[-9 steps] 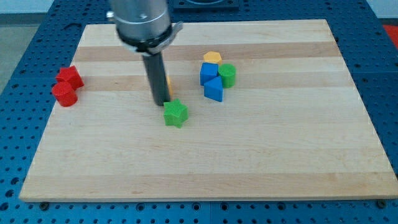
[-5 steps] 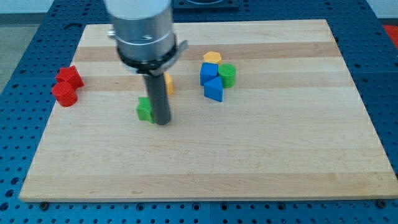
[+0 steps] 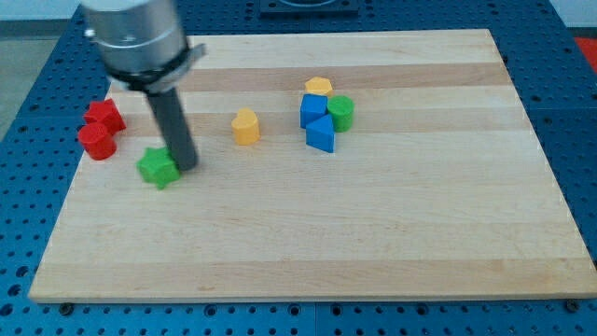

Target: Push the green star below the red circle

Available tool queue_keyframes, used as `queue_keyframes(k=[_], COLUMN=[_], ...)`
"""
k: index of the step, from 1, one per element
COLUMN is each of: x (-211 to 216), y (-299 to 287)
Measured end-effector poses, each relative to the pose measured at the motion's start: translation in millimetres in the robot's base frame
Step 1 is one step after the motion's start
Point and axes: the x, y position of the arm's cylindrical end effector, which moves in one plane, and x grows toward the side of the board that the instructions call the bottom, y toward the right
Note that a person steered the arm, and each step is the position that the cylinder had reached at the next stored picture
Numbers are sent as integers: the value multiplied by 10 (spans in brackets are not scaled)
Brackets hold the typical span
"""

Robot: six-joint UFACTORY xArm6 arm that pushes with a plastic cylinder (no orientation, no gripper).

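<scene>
One green star (image 3: 159, 168) lies flat, touching my tip (image 3: 187, 167) on its right, near the red circle (image 3: 96, 142); no pincer shows.

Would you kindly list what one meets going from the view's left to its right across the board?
red circle → green star → my tip, touching the star's right side → yellow block → green cylinder.

No text, label, brand, number or sign can be read anywhere in the camera view. Nothing is printed on the tabletop (image 3: 373, 243), and no marking is seen on the blocks or on the arm.
</scene>
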Motion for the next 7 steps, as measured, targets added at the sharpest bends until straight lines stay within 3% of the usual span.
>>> queue_keyframes(k=[1, 3, 4, 5, 7], x=[0, 308, 371, 338, 151], y=[-307, -1, -261, -576, -662])
